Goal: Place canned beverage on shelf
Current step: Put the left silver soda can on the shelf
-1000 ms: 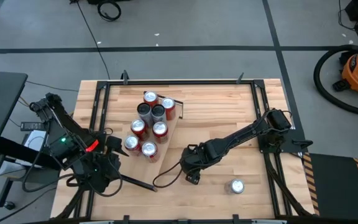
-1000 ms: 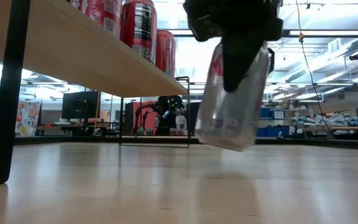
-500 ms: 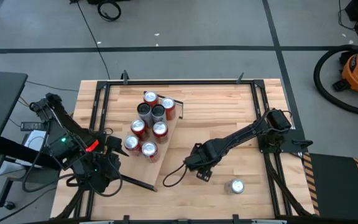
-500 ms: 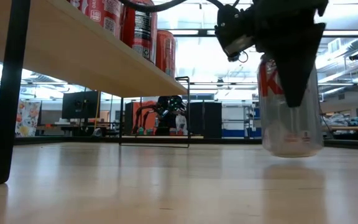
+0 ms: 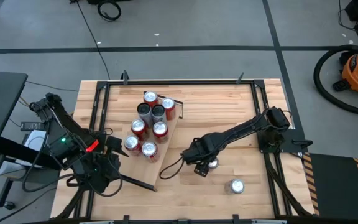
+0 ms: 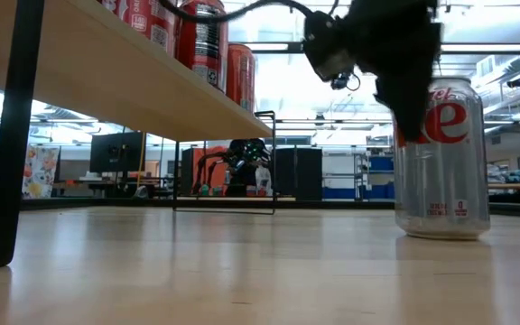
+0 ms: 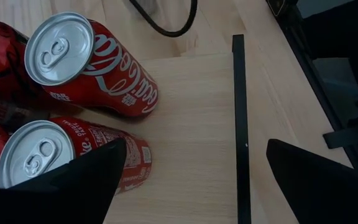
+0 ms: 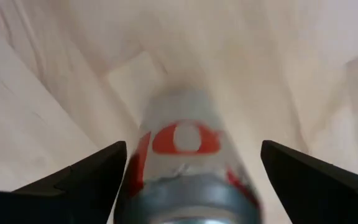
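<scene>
Standing upright on the wooden surface (image 5: 241,134), a silver Diet Coke can (image 6: 442,158) sits between the spread fingers of the right gripper (image 5: 205,167), which no longer clasp it. Another silver can (image 5: 236,185) stands nearby. The shelf (image 5: 161,140) carries red cans (image 5: 160,129). At its near end, the left gripper (image 5: 107,163) hovers with fingers released, empty.

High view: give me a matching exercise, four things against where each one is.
1 Diet Coke can
2 red cans
3 left gripper
4 lone silver can

a on the shelf
b standing alone, away from both grippers
c upright on the table, between the right gripper's open fingers
d open, over the shelf's end

Pairs: 1-c, 2-a, 3-d, 4-b
</scene>
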Controlling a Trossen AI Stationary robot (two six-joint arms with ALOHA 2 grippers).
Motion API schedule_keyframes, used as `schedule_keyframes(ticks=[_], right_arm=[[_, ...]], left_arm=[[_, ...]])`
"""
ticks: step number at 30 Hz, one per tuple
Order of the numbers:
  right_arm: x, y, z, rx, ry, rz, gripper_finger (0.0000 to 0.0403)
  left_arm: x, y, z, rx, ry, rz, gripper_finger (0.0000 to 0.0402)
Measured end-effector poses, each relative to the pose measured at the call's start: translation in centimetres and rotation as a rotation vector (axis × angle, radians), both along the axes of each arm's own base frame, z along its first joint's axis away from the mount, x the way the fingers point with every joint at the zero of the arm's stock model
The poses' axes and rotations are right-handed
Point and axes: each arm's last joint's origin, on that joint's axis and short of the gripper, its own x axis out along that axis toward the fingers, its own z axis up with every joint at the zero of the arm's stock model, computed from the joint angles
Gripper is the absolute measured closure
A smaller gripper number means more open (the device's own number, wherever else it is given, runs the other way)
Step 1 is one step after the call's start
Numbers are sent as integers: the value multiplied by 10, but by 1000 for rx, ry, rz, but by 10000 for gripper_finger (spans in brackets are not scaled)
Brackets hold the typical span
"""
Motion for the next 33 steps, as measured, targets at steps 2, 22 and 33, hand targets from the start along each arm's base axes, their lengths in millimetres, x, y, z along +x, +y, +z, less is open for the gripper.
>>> schedule_keyframes(ticks=[2, 22, 33], right_arm=[[3, 4, 8, -51, -46, 28, 21], [-55, 52, 40, -313, -410, 54, 21], [-102, 52, 12, -331, -712, 36, 21]], left_arm=[[0, 0, 0, 0, 0, 0, 2], [0, 0, 0, -8, 0, 11, 2], [3, 2, 0, -10, 0, 30, 2]])
